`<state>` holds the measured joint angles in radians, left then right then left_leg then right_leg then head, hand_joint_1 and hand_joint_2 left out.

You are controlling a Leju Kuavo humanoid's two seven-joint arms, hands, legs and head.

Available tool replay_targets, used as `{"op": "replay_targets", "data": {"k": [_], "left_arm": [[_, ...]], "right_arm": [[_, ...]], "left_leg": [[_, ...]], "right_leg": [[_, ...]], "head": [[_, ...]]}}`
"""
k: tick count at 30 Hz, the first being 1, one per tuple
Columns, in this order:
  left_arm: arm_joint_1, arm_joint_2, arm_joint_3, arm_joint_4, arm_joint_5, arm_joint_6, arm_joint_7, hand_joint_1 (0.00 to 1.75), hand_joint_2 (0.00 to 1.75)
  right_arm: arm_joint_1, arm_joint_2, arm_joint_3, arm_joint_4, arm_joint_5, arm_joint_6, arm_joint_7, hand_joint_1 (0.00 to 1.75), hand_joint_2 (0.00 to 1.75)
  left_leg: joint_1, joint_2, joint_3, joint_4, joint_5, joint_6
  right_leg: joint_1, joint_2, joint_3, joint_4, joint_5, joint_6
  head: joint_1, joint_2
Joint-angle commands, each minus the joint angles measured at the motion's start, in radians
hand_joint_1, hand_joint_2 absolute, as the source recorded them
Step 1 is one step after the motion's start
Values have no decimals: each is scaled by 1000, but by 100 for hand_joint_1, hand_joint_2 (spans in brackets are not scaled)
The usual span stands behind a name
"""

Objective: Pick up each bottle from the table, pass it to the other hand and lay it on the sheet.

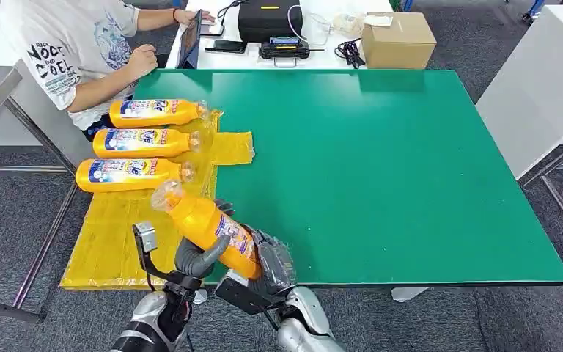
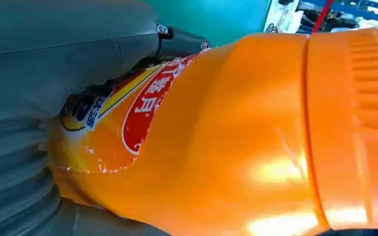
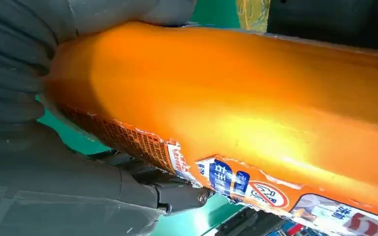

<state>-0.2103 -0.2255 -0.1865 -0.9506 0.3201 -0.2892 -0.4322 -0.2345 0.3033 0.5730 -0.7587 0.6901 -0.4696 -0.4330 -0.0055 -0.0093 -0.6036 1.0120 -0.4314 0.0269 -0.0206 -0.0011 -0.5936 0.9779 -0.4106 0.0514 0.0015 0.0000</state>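
Note:
An orange bottle (image 1: 205,224) hangs tilted over the near edge of the green table (image 1: 396,169), cap end up and pointing toward the yellow sheet (image 1: 110,235). My left hand (image 1: 194,258) wraps its thumb around the bottle's middle. My right hand (image 1: 273,264) grips its base end. In the left wrist view the bottle (image 2: 256,137) lies against my left hand (image 2: 54,64). In the right wrist view the bottle (image 3: 256,108) sits inside my right hand (image 3: 24,147). Three more orange bottles (image 1: 157,112), (image 1: 145,142), (image 1: 132,174) lie side by side on the sheet.
A person (image 1: 81,51) sits at the table's far left corner, close to the sheet. A cardboard box (image 1: 397,40) and a black case (image 1: 267,18) stand on a white table behind. Another white table (image 1: 542,81) stands at the right.

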Motion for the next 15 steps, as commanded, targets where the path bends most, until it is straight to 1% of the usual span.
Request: {"op": "replay_targets", "data": {"k": [1, 2, 3, 4, 5, 6, 7, 9, 10, 12, 13, 14, 15], "left_arm": [[-36, -10, -13, -10, -15, 12, -2, 175, 175], [-38, -10, -11, -4, -19, 18, -3, 175, 175], [-40, -10, -11, -2, -23, 21, -4, 175, 175], [-40, -9, -9, -1, -23, 22, -4, 175, 175], [-40, -9, -5, -4, -27, 32, -3, 175, 175], [-40, -9, 0, -7, -28, 40, -3, 175, 175], [-42, -5, 4, -12, -40, 56, -7, 175, 175], [-45, 1, 15, -20, -64, 94, -16, 175, 175], [-46, 8, 14, -31, -105, 130, -38, 175, 175], [-47, 16, 20, -50, -163, 189, -62, 175, 175], [-49, 22, 17, -62, -227, 243, -99, 175, 175], [-51, 23, 25, -65, -227, 244, -98, 175, 175], [-55, 31, 20, -71, -283, 287, -108, 175, 175]], "right_arm": [[-19, -14, 50, 95, 8, 22, 15, 173, 175], [-19, -13, 47, 98, 8, 17, 13, 171, 175], [-20, -12, 45, 101, 7, 15, 15, 164, 175], [-20, -12, 43, 100, 7, 12, 16, 58, 175], [-17, -9, 25, 92, -4, -5, 18, 0, 175], [-16, -6, 15, 88, -14, -3, 23, 0, 0], [-16, -10, 10, 68, -21, 4, 20, 0, 0], [-5, -17, -12, 13, -50, 15, 13, 0, 0], [8, -26, -21, -46, -66, 21, 3, 0, 0], [33, -45, -24, -154, -75, 38, 4, 0, 0], [48, -53, -24, -219, -81, 35, -9, 0, 0], [54, -60, -23, -253, -81, 40, -2, 0, 0], [64, -66, -21, -295, -81, 47, 2, 0, 0]], "left_leg": [[1, -1, 2, 0, -1, -1], [2, -1, 3, 0, -1, -2], [1, -1, 2, 0, -1, -1], [2, -2, 4, 0, -2, -2], [1, -2, 2, 0, -1, -1], [2, -1, 5, 0, -2, -2], [3, -1, 6, 0, -2, -3], [2, -2, 3, 0, -1, -2], [3, -1, 4, 1, -2, -2], [1, -1, 1, 1, -1, -2], [2, -1, 2, 1, -2, -2], [1, -2, 0, 1, -1, -1], [2, -2, 1, 1, -1, -2]], "right_leg": [[1, -2, 3, -1, -1, -2], [2, -2, 4, -1, -2, -2], [1, -2, 3, -1, -1, -1], [2, -2, 6, -1, -2, -3], [1, -2, 4, -1, -1, -2], [3, -2, 6, -1, -2, -3], [3, -2, 7, -1, -2, -4], [2, -2, 4, -1, -2, -3], [3, -2, 6, -1, -2, -3], [2, -2, 2, 0, -1, -2], [2, -2, 3, 0, -2, -3], [1, -2, 1, 0, -1, -2], [2, -2, 2, 1, -2, -2]], "head": [[0, 0], [0, 0], [0, 0], [0, 0], [0, 0], [0, 0], [0, 0], [0, 0], [0, 0], [0, 0], [0, 0], [0, 0], [0, 0]]}}
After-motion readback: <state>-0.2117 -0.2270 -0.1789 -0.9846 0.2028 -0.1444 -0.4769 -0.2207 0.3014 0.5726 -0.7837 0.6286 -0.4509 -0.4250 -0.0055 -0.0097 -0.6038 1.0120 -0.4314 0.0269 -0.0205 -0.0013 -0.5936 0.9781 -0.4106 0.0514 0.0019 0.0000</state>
